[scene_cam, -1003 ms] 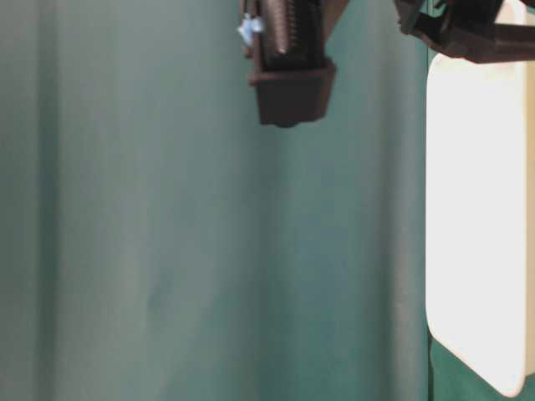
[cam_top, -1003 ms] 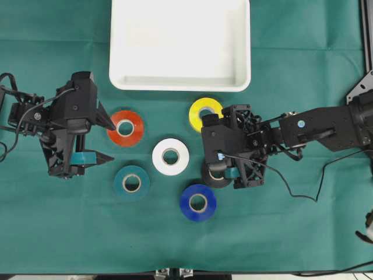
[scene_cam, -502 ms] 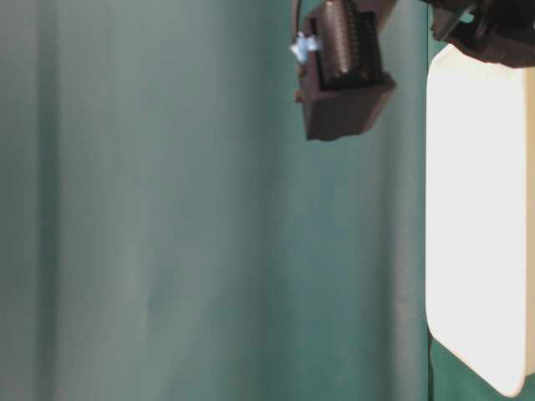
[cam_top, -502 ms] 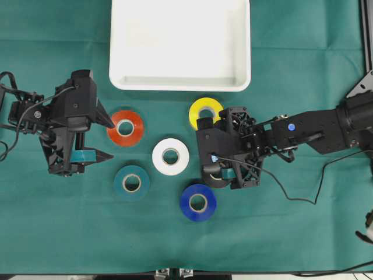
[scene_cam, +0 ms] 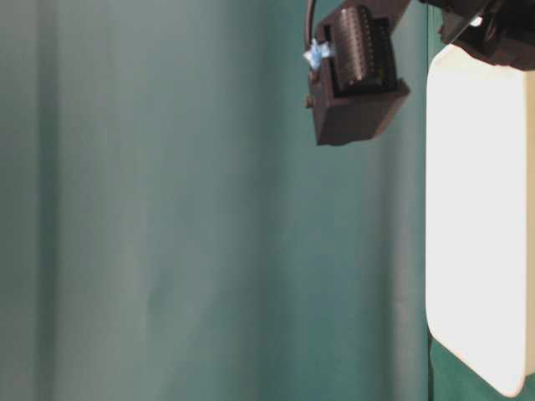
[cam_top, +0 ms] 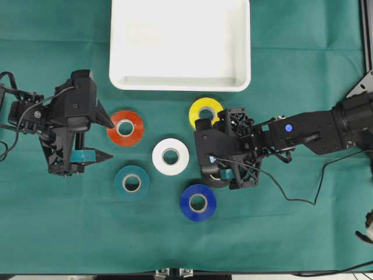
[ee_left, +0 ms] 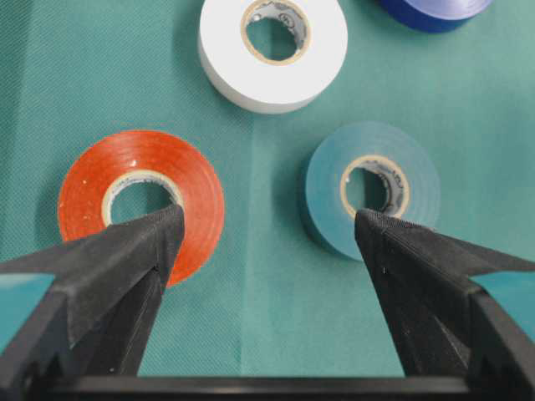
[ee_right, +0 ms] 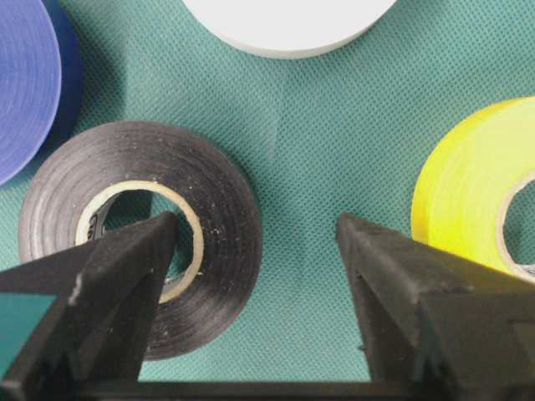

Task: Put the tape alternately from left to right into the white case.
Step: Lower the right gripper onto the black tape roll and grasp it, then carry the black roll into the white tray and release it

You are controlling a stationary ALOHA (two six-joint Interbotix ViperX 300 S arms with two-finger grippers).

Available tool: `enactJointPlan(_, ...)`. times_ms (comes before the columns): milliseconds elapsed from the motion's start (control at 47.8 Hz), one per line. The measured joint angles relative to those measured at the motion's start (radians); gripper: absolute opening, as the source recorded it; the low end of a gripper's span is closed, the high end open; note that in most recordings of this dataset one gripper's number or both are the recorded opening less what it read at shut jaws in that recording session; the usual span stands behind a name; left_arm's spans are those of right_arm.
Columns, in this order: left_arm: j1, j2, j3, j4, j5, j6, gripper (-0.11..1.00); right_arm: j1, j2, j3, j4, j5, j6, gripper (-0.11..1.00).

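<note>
The white case (cam_top: 179, 85) lies at the far middle of the green cloth with nothing in it. Six tape rolls lie in front of it: red-orange (cam_top: 125, 128), yellow (cam_top: 206, 113), white (cam_top: 171, 156), teal (cam_top: 132, 182), blue (cam_top: 198, 202) and black (ee_right: 221, 217). My left gripper (ee_left: 267, 215) is open above the cloth between the red-orange roll (ee_left: 180, 180) and the teal roll (ee_left: 418, 192), holding nothing. My right gripper (ee_right: 255, 225) is open low over the black roll. One finger is in the roll's core and the other stands outside it, toward the yellow roll (ee_right: 460, 184).
In the overhead view the right arm's body (cam_top: 224, 154) hides most of the black roll. A black frame (cam_top: 367, 52) stands at the right edge. In the table-level view a dark arm part (scene_cam: 359, 71) hangs at the top beside the case (scene_cam: 481, 217).
My right gripper has come down a little over the black roll and its jaws have narrowed slightly. The left arm and all rolls have stayed put.
</note>
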Motion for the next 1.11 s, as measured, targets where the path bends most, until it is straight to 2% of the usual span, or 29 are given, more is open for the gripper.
enactJointPlan(42,0.002,0.000,-0.002,-0.002,0.000,0.000,0.57,0.000,0.000,0.000,-0.002,-0.002,0.003,0.66)
enactJointPlan(167,0.002,0.000,0.000,0.000,0.000,0.000,0.57,0.002,0.000,-0.002,-0.017,-0.002,-0.002,0.30)
enactJointPlan(209,0.000,0.000,0.000,-0.002,0.000,0.000,0.57,0.002,0.000,-0.003,-0.020,-0.002,0.000,0.24)
enactJointPlan(460,0.002,0.000,0.000,-0.002,0.000,0.000,0.57,0.003,-0.018,-0.009,-0.025,0.000,0.000,0.24)
enactJointPlan(899,0.002,0.000,0.000,-0.002,0.000,-0.002,0.57,-0.002,-0.213,-0.021,-0.025,0.034,0.003,0.24)
enactJointPlan(1108,0.002,0.000,0.000,0.000,0.000,0.000,0.57,-0.081,-0.236,-0.023,-0.029,0.071,0.003,0.24)
